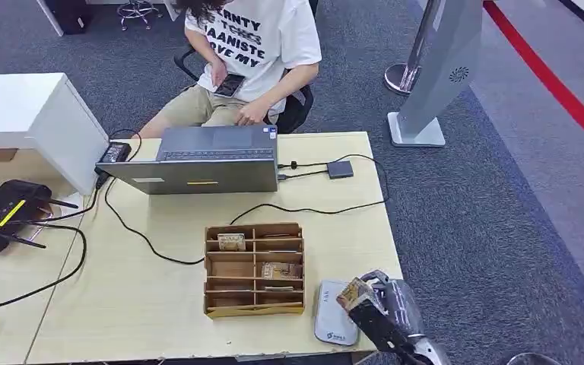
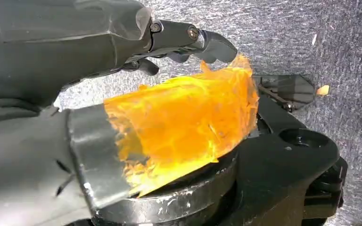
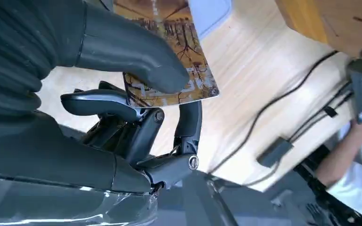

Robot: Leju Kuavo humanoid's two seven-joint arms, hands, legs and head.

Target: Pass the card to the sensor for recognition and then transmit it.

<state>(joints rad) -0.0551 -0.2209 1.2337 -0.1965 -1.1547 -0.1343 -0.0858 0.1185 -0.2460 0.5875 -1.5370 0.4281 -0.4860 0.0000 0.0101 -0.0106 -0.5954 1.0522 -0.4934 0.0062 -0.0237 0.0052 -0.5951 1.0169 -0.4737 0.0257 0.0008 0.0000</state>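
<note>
My right hand (image 1: 386,308) hovers at the table's front right corner and pinches a brown patterned card (image 1: 352,293). The card sits just above the right edge of the flat grey-white sensor (image 1: 331,325); I cannot tell whether they touch. In the right wrist view the thick thumb (image 3: 132,47) presses the card (image 3: 181,54) against the dark fingers (image 3: 99,103), and a corner of the pale sensor (image 3: 211,10) shows behind it. My left hand (image 2: 136,117) hangs over grey carpet, its thumb wrapped in orange tape, holding nothing, its fingers (image 2: 202,42) apart from the thumb.
A wooden compartment box (image 1: 255,306) holding a few cards stands left of the sensor. Behind it are a grey laptop (image 1: 205,160), black cables (image 1: 312,209) and a small adapter (image 1: 340,169). A seated person (image 1: 251,53) faces the table's far side. A black router (image 1: 4,213) lies far left.
</note>
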